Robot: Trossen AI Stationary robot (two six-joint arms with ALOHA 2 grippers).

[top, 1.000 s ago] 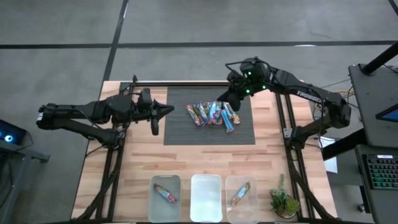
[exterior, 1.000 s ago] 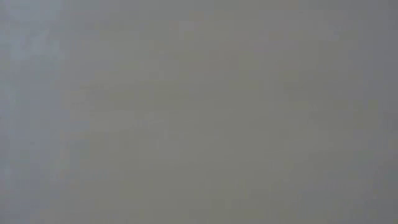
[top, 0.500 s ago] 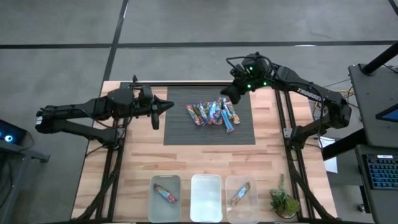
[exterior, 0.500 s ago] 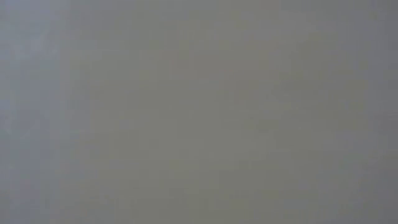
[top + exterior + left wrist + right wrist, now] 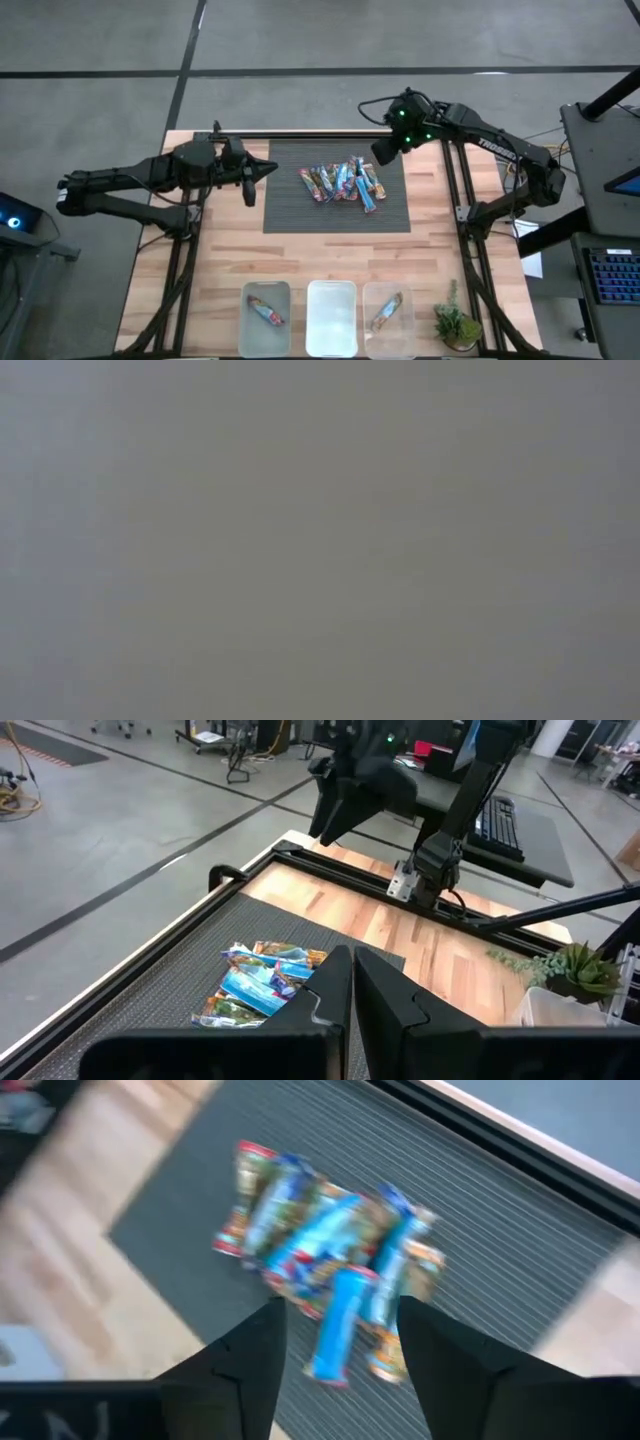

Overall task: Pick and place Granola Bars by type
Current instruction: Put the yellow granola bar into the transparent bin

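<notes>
**Right arm over the pile, jaws parted, nothing held**

Risks first. Your Granola Bars [image 5: 343,183] lie heaped on the dark ribbed mat [image 5: 290,215], overlapping and touching. Go down into that cluster and you'll likely pinch two wrappers at once, or nudge neighbours off the mat. The wrappers look shiny, so a shallow pinch could slip. The right wrist view is motion-blurred, so judge your aim from overhead. The low view shows only grey, no help.

The right gripper [image 5: 335,1345] hangs above the far right edge of the pile, fingers spread, empty. The left gripper [image 5: 352,982] waits at the mat's left edge, clenched on nothing.

One bar already sits in the left bin [image 5: 266,318] and one in the right bin [image 5: 389,318]; the middle bin [image 5: 331,318] looks empty.

Versus a second ago: the right gripper has pulled back from over the bars toward the table's far right corner, and its fingers have come apart. The left arm barely shifted; pile and bins look unchanged.
</notes>
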